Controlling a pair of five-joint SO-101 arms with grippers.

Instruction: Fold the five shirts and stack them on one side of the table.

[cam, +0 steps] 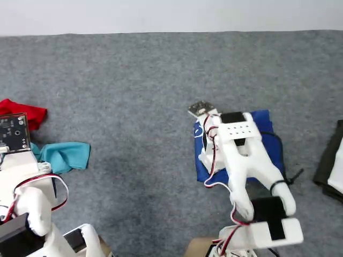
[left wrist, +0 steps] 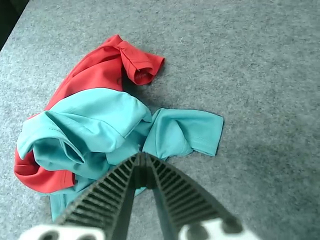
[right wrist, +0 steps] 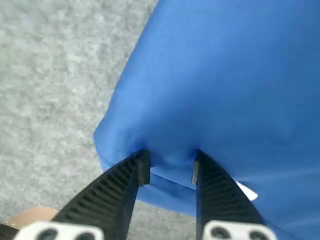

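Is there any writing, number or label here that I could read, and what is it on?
No text here is readable.
Left circuit board, on the arm near the red and teal shirts: tiny marks, too small to read.
Small circuit board beside the blue shirt: too small to read.
White tag on the blue shirt: too blurred to tell whether it carries print.

A blue shirt (cam: 265, 122) lies folded flat right of the table's middle; a crumpled teal shirt (cam: 64, 154) overlaps a bunched red shirt (cam: 24, 111) by the left edge; a dark garment (cam: 328, 160) sits at the right edge.
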